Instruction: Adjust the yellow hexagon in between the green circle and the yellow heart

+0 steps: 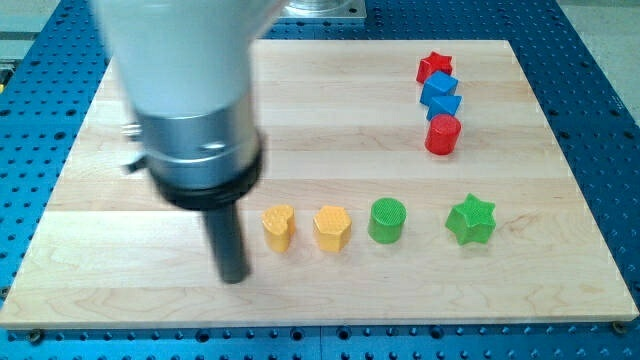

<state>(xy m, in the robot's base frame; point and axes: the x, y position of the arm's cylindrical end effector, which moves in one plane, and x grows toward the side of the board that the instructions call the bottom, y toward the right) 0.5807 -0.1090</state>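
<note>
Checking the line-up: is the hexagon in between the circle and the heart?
In: the hexagon sits between heart and circle, in one row.

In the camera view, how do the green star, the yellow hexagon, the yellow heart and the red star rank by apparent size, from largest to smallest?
1. green star
2. yellow hexagon and yellow heart: they look about alike, so I do not rank them.
3. red star, though it lies nearer the view's top, perhaps farther away, so this is unsure.
</note>
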